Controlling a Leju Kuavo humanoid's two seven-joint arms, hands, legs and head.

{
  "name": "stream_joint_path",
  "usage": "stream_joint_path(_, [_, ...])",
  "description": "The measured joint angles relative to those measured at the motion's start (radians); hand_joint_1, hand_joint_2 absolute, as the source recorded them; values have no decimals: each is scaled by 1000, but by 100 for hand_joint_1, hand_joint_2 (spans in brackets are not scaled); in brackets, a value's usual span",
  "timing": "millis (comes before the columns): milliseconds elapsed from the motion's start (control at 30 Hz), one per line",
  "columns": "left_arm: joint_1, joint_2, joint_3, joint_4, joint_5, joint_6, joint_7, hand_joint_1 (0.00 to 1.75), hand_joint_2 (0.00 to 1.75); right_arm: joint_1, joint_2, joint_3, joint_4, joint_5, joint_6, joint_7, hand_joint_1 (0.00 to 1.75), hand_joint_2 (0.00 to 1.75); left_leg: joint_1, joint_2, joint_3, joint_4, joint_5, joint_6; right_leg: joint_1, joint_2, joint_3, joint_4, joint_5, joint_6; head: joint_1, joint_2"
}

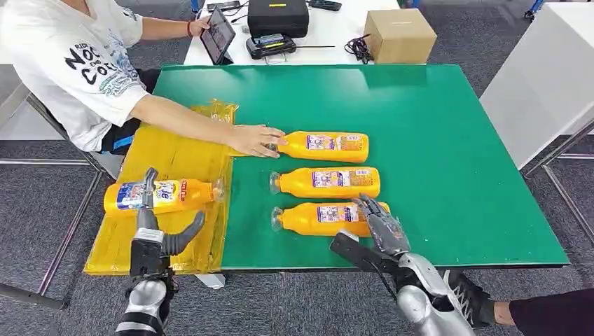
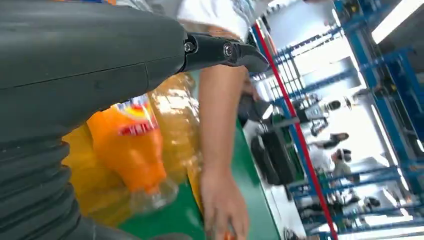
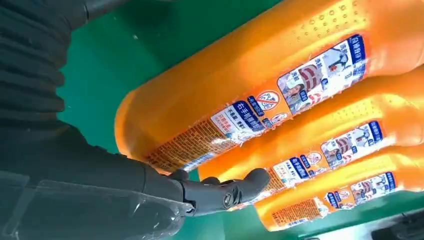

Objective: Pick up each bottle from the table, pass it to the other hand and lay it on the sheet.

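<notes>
Three orange bottles lie side by side on the green table (image 1: 455, 140): the far bottle (image 1: 326, 145), the middle bottle (image 1: 328, 182) and the near bottle (image 1: 322, 218). Another bottle (image 1: 168, 196) lies on the yellow sheet (image 1: 175, 150) at the table's left. My left hand (image 1: 157, 234) hovers at the sheet's near side, fingers spread, holding nothing, one finger reaching up across that bottle (image 2: 132, 150). My right hand (image 1: 382, 225) is at the base end of the near bottle (image 3: 240, 85), fingers (image 3: 225, 192) stretched out beside it, not closed around it.
A person sits at the left; their hand (image 1: 256, 140) rests on the far bottle's cap end, the arm (image 2: 217, 125) crossing the sheet. Behind the green table, a white table carries a tablet (image 1: 218, 33), a black case (image 1: 278, 15) and a cardboard box (image 1: 399, 35).
</notes>
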Motion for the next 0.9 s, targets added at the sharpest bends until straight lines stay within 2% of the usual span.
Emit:
stream_joint_path(367, [-11,-3,-37,32,-3,-2,-1,0,175,-68,-13,27,39,15,9,17,0,175,0,0,0,0,0,0,0,0,0,0,0,0,0,0])
stream_joint_path(900, [-35,-4,-49,69,2,-15,-5,0,175,-144,-35,66,93,-56,80,23,0,175,0,0,0,0,0,0,0,0,0,0,0,0,0,0])
